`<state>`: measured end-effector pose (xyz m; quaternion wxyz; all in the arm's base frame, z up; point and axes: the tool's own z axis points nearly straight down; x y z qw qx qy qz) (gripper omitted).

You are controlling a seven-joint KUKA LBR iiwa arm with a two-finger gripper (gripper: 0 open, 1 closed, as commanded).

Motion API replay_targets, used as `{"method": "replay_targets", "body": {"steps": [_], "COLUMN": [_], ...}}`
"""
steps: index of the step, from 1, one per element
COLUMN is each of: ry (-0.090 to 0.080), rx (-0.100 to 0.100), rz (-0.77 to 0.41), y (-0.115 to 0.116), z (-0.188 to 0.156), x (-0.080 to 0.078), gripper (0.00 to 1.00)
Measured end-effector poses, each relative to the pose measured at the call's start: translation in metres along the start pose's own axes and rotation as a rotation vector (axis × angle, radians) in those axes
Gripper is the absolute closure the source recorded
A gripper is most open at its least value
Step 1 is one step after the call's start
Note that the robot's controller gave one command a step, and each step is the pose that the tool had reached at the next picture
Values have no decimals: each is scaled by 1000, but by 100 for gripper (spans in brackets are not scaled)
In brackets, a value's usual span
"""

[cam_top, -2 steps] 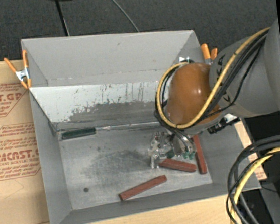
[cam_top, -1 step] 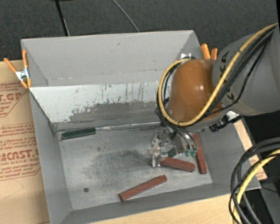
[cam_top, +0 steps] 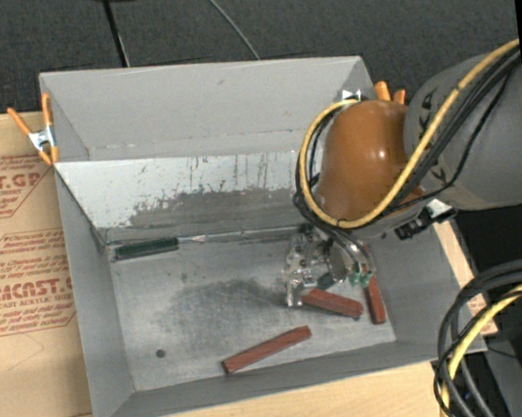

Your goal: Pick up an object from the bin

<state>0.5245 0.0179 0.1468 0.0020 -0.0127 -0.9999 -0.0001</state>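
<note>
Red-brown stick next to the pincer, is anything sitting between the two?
Nothing visible does. The pincer is down at the left end of that red-brown stick. A second red-brown stick and a small green piece lie close on its right, beside it, not in between.

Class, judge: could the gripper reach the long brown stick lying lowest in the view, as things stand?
Probably yes: the stick lies alone, nothing on or against it, close to the gripper.
</note>
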Motion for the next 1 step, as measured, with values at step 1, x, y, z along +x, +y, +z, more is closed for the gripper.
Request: {"method": "replay_targets", "body": {"steps": [1], "ry": [-3], "rx": [0], "rz": [0], "y": [0], "z": [-18], "x": [-1], "gripper": [100]}}
